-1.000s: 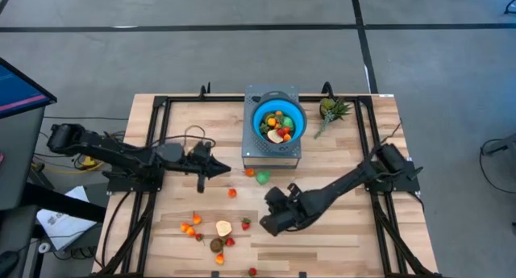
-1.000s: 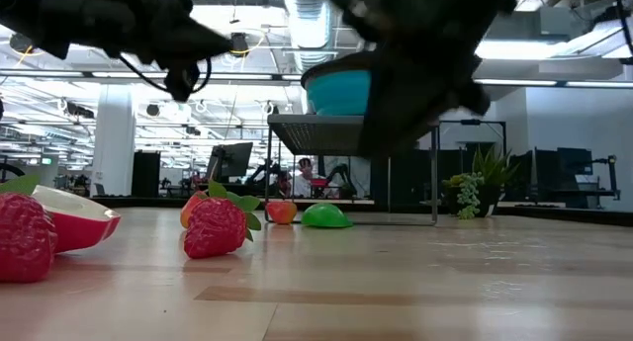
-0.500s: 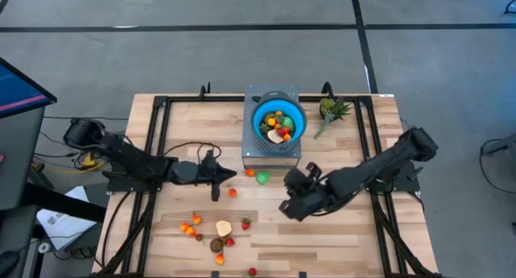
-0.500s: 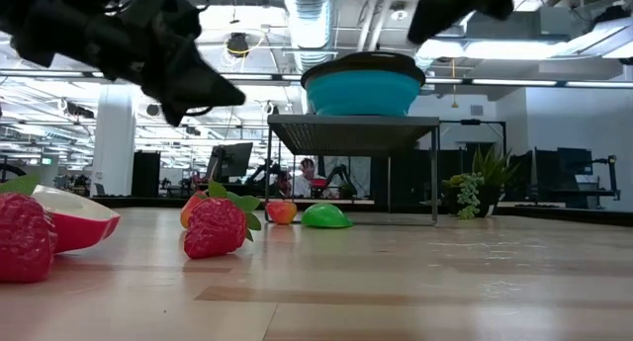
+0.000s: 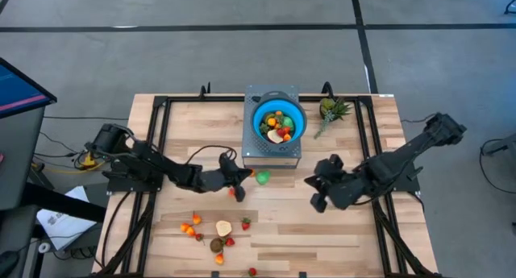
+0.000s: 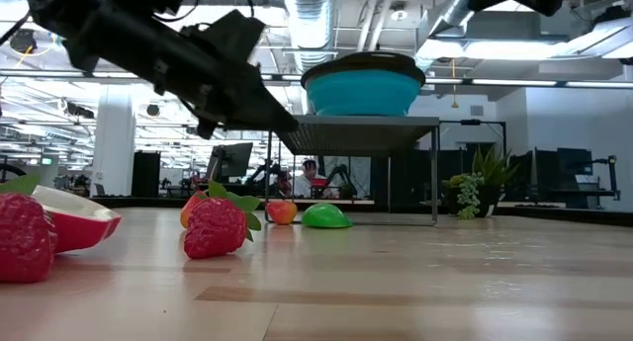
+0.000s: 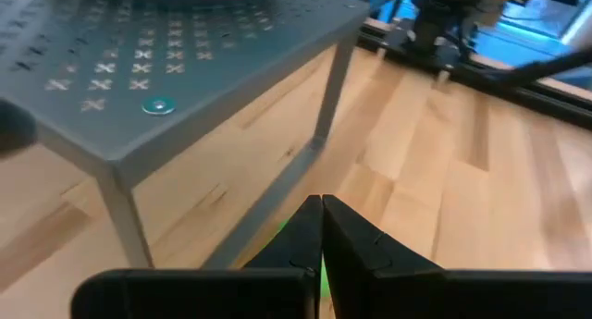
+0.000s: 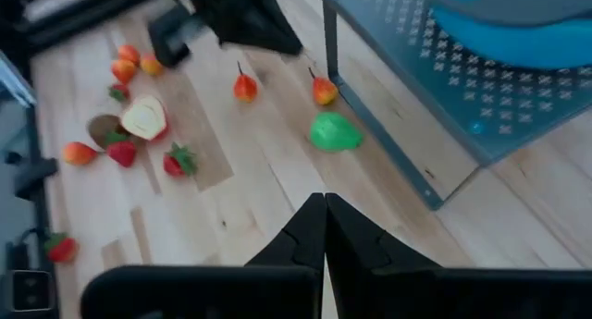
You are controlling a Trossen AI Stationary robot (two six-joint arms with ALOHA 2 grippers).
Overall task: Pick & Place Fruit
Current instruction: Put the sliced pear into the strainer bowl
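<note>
Several small toy fruits lie loose on the table: a green one (image 5: 263,178) and an orange one (image 5: 250,172) just in front of the grey stand, a red one (image 5: 233,193), and a cluster (image 5: 218,230) near the front edge. More fruit fills the blue bowl (image 5: 279,121) on top of the stand (image 5: 272,149). My left gripper (image 5: 246,176) is shut and empty. It hangs above the table just left of the green fruit (image 8: 334,132). My right gripper (image 5: 317,202) is shut and empty, raised over the table's right half.
A spiky green-leaved piece (image 5: 331,110) stands right of the stand. Black frame rails (image 5: 161,141) run along the table's sides and back. In the low view a strawberry (image 6: 216,225) and an apple slice (image 6: 74,217) lie close to the camera. Bare wood (image 5: 322,246) lies at the front right.
My left gripper has travelled toward the table's right edge and sunk, tipping downward, from the left half to the stand's near left corner by the green fruit. My right gripper has risen and drawn back toward the right edge from the front middle. Both have stayed shut.
</note>
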